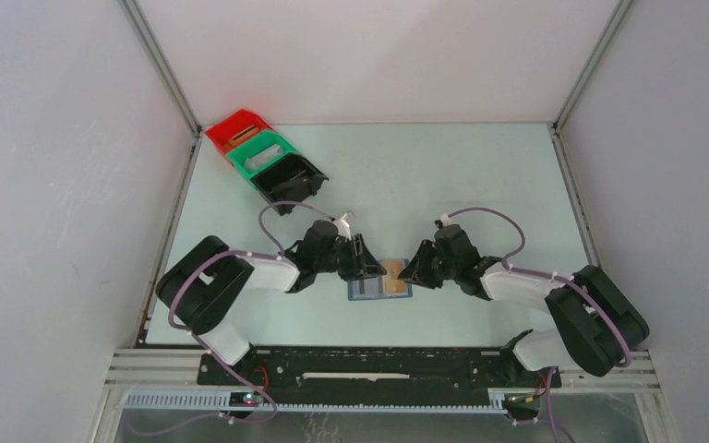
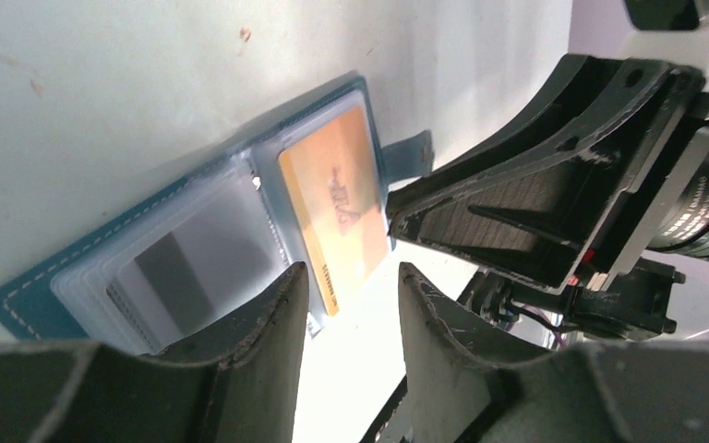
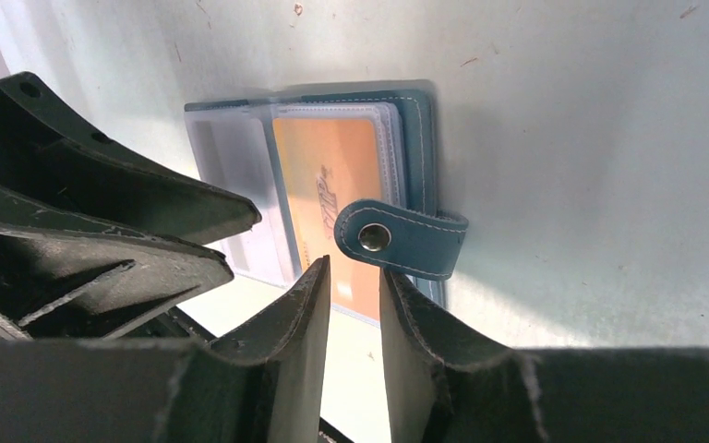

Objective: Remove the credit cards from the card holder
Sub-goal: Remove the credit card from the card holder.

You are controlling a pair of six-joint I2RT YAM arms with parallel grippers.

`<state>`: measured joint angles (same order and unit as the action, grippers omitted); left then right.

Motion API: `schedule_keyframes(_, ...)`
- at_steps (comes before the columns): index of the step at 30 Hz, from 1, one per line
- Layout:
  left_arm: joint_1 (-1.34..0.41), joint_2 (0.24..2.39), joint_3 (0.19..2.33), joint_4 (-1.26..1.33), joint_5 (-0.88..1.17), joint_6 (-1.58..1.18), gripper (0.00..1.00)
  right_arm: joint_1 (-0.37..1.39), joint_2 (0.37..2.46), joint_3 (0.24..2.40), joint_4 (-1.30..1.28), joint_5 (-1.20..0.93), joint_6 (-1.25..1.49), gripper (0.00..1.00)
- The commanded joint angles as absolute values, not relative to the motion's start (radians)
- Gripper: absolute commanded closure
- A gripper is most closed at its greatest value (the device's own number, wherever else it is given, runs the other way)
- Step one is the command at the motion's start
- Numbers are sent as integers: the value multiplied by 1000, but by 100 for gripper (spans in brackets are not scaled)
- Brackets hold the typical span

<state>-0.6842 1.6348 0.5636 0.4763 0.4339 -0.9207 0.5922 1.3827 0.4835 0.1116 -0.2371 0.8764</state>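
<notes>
The blue card holder (image 1: 380,289) lies open on the table between my two grippers. Its right clear sleeve holds an orange card (image 2: 337,208) (image 3: 328,175). A grey card (image 2: 185,268) with a dark stripe sits in the left sleeve. The snap strap (image 3: 402,238) sticks out from the holder's right edge. My left gripper (image 2: 351,277) (image 1: 374,268) hovers open at the holder's near edge, its left finger over the grey card's sleeve, nothing between the fingers. My right gripper (image 3: 354,268) (image 1: 411,274) stands open just below the strap, holding nothing.
Red (image 1: 237,130), green (image 1: 263,154) and black (image 1: 291,178) bins sit in a row at the back left of the table. The two grippers face each other closely over the holder; the right one's fingers (image 2: 517,212) fill the left wrist view's right side.
</notes>
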Motion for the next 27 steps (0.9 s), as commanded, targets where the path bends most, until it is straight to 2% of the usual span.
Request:
schedule_keyframes(1,-684,1622,567,542,401,-924,54,594,1360,500,116,-221,850,65)
schedule_keyframes(8,-683,1727,571,632,430,-981,54,591,1370,526,103,-208,846,65)
schedule_keyframes(20,-683,1755,584,556,416,-966,55,585,1422,526,144,-236,847,65)
schedule_keyframes(27,-684,1766,583,555,416,-968,62,594,1409,529,146,-229,847,66)
